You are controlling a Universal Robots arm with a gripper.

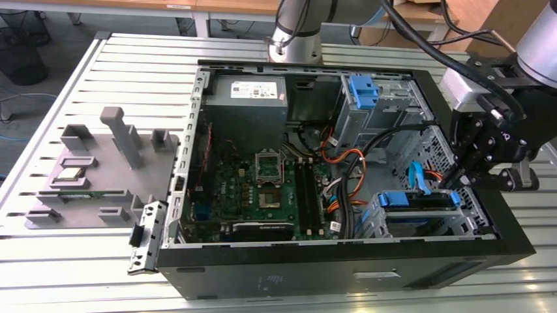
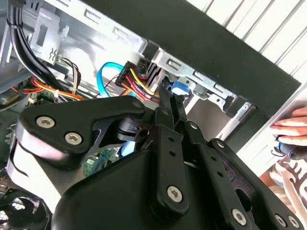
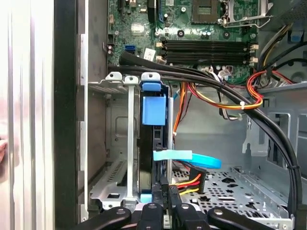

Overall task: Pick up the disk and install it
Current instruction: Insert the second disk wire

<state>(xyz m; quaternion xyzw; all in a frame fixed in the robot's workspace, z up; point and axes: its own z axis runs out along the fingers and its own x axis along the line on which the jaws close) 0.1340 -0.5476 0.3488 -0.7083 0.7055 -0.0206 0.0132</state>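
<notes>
The disk [image 3: 152,143] stands on edge in the drive cage of the open computer case [image 1: 348,267], its blue rails visible at the top of the slot in the first wrist view; in the exterior view it sits as a blue-trimmed block [image 1: 418,201] in the bay at the case's corner on that view's right. Judging by this, the pick-up is done and the disk is far into its bay, though whether it has gone fully home cannot be told; a flat blue data cable [image 3: 187,157] and a red-yellow-black power lead [image 3: 189,179] lie just beside it, and it is not clear that either is plugged in. The pincer [image 3: 160,211] is right at the disk's near edge with its fingers drawn close together, apparently pinching or pressing that edge; whether it truly holds the disk is not certain. Around it lie the motherboard [image 1: 261,182], a grey power supply [image 1: 248,98] and a second blue bracket [image 1: 363,91] in the upper cage. The case rests on a slatted metal tabletop [image 1: 130,72], beside a grey fixture tray [image 1: 96,163]. A person's hand [image 2: 292,127] rests near the case's outer wall. Behind are wooden desks and loose floor cables.
</notes>
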